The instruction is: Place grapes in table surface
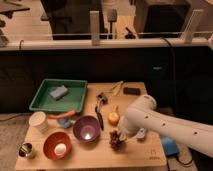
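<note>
The grapes (116,141), a small dark reddish-brown bumpy cluster, sit on the light wooden table surface (95,156) near its front edge, right of the purple bowl. My gripper (123,135) is at the end of the white arm. It hangs right over the cluster's upper right side, and the arm hides most of it. I cannot make out whether it touches the grapes.
A yellow-orange fruit (114,118) lies just behind the grapes. Left of them stand a purple bowl (86,128), an orange bowl (57,145), a white cup (38,121) and a metal cup (26,150). A green tray (75,102) holding a blue sponge (58,92) is at the back left.
</note>
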`<state>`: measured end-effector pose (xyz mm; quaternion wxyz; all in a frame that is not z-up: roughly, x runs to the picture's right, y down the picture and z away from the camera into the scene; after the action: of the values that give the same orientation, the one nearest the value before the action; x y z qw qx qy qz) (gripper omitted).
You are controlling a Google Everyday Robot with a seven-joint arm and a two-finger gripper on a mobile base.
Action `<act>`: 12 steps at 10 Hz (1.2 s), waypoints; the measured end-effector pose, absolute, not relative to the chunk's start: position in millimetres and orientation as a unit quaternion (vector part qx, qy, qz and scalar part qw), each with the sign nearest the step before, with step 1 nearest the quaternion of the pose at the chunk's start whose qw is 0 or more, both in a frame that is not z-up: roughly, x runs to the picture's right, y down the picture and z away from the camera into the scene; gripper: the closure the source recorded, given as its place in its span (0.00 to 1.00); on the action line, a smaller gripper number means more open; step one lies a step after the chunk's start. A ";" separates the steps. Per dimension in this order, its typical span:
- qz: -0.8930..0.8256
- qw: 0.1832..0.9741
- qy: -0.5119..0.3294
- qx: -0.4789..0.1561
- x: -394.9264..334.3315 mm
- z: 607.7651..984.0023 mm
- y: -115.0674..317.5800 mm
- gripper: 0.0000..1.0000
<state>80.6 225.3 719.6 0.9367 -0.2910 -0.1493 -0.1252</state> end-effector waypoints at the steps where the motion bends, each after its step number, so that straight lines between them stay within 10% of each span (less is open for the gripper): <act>1: -0.127 0.937 -0.148 -0.291 79.4 720.3 226.2 0.20; 12: -0.160 0.953 -0.096 -0.238 72.8 709.7 248.0 0.20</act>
<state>72.8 248.0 709.7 0.9533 -0.2381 -0.0955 -0.1596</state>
